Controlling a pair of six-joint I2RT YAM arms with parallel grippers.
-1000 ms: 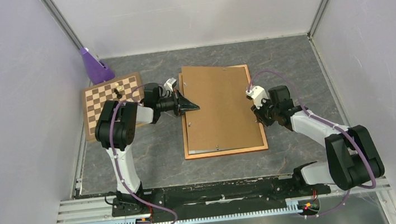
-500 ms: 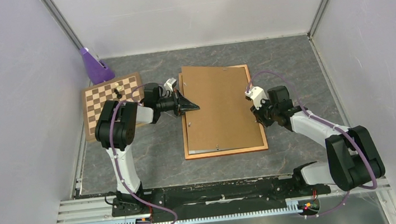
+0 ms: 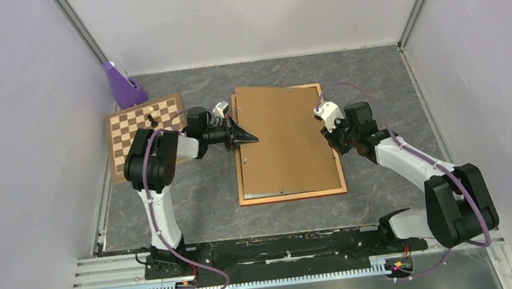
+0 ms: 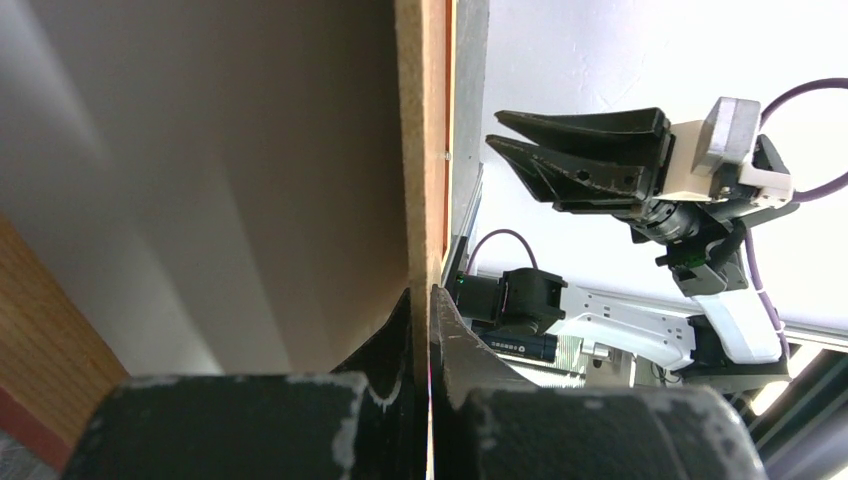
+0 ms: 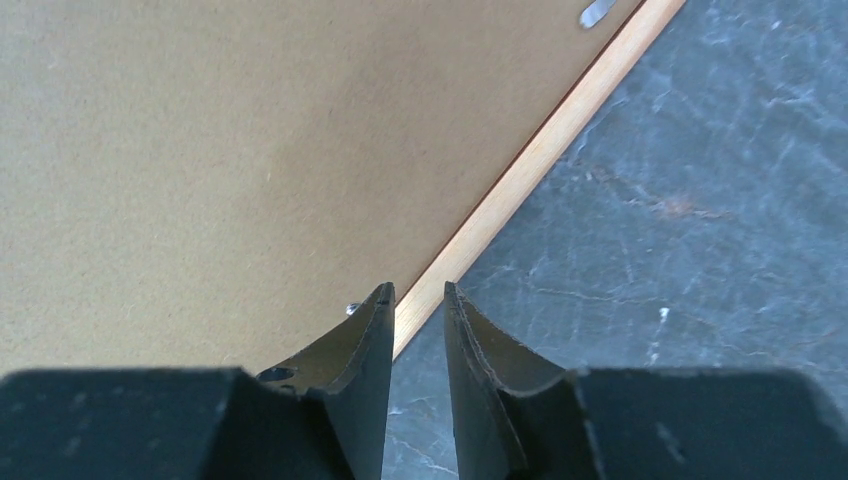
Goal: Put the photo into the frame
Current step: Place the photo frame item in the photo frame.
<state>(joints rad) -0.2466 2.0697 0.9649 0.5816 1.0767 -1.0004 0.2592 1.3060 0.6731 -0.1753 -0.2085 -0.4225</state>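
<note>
Pinching backing panel point(image 3: 285, 137) edge: left fingers point(image 4: 385, 350), over frame point(image 3: 295, 196).

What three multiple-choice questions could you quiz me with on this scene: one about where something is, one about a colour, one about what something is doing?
1. Where does the chessboard lie?
A) on top of the frame
B) to the frame's left, apart from it
C) to the frame's right

2. What colour is the cone-like object in the far left corner?
A) green
B) yellow
C) purple

3. What is the left gripper doing?
A) pinching the edge of the backing panel
B) hanging open in the air
C) holding a pen

Answers:
1 B: the top view shows it on the left side, with bare surface between it and the frame.
2 C: it is plainly purple.
3 A: the left wrist view shows it clamped on the brown panel's edge.
</note>
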